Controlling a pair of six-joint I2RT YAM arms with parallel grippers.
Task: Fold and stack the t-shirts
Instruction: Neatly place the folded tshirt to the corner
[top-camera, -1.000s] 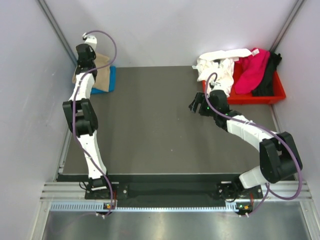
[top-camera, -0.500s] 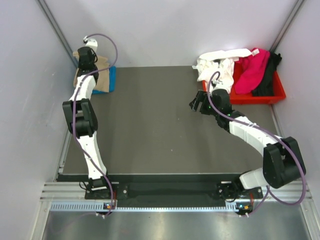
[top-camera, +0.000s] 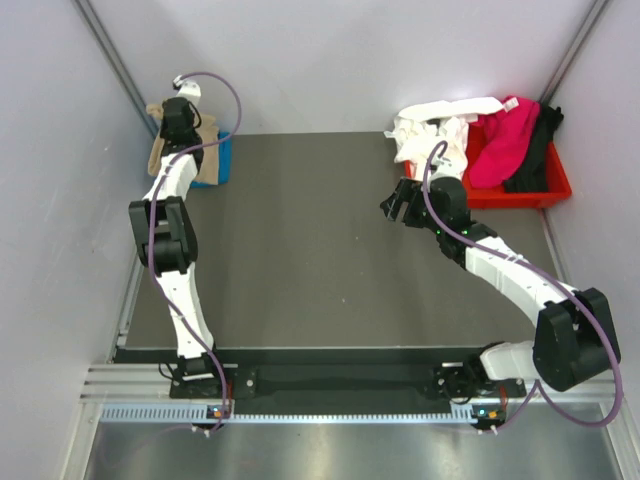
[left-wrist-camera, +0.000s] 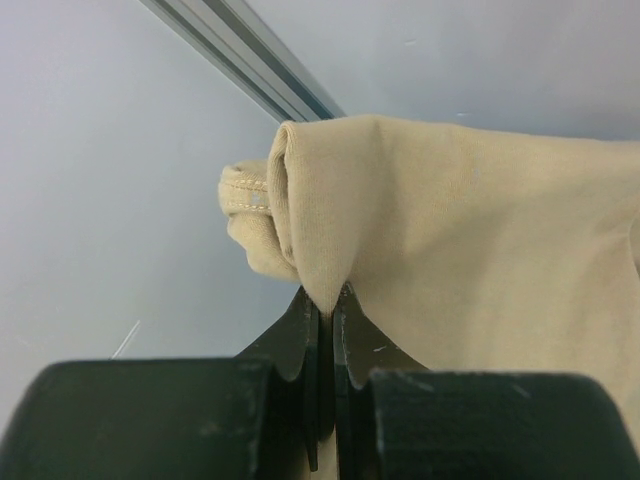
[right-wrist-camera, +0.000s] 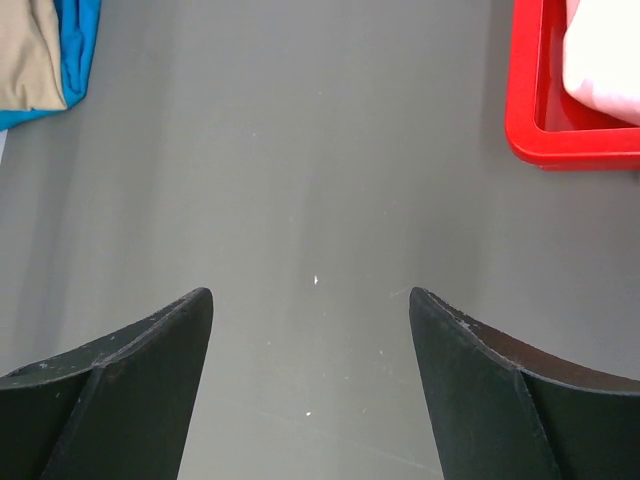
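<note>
Far left corner of the counter (top-camera: 300, 250): left hand (left-wrist-camera: 325, 300), fingers pressed together and clamped on a bunched fold of the tan t-shirt (left-wrist-camera: 480, 270). In the left wrist view the cloth rises from the pinch, with a stitched hem rolled over at its left side and a pale wall with a metal rail behind. From above, the left hand (top-camera: 178, 112) sits over that corner at the end of an arm stretched along the left edge. The tan t-shirt (top-camera: 207, 150) drapes down from it onto the blue t-shirt (top-camera: 226, 155), which shows as a strip along the tan one's right side. Middle of the counter: bare dark surface. Right of centre, toward the far edge: right hand (top-camera: 397, 205), fingers spread wide apart and holding nothing, poised above the bare counter (right-wrist-camera: 300, 150), near the red tray (top-camera: 555, 190) but apart from it. Far right corner: the red tray, holding three t-shirts heaped together. The white t-shirt (top-camera: 430, 130) spills over the tray's left rim onto the counter. The magenta t-shirt (top-camera: 500, 145) lies in the middle. The black t-shirt (top-camera: 535, 150) lies at its right side. All three are crumpled and unfolded.
</note>
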